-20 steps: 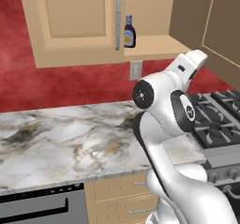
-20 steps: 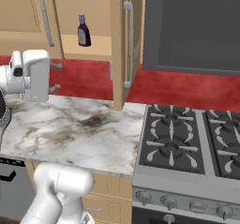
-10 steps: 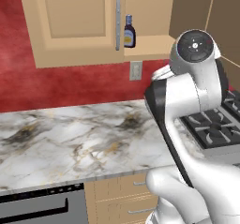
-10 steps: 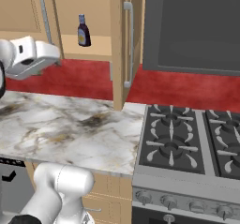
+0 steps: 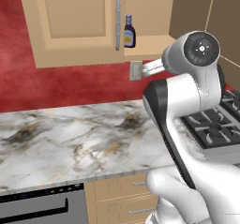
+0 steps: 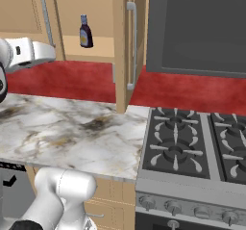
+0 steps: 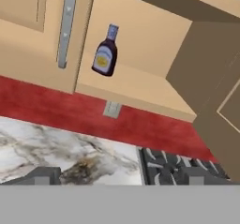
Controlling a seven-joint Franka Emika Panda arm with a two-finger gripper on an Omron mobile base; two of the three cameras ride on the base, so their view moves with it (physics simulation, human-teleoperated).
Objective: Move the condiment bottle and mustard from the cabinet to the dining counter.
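Cabinet (image 5: pixel 154 12) open, condiment bottle (image 5: pixel 129 32) upright on its lower shelf (image 7: pixel 136 94), near left door edge.

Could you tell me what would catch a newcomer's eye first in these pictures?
Probably the small dark purple-brown bottle with a pale cap, standing alone and upright on the bottom shelf of the open light tan wooden wall cabinet, beside the long silver bar handle of its closed door. Next, the bright red wall beneath it, above the white marble counter with grey and gold veins, and the black gas stove to its right.
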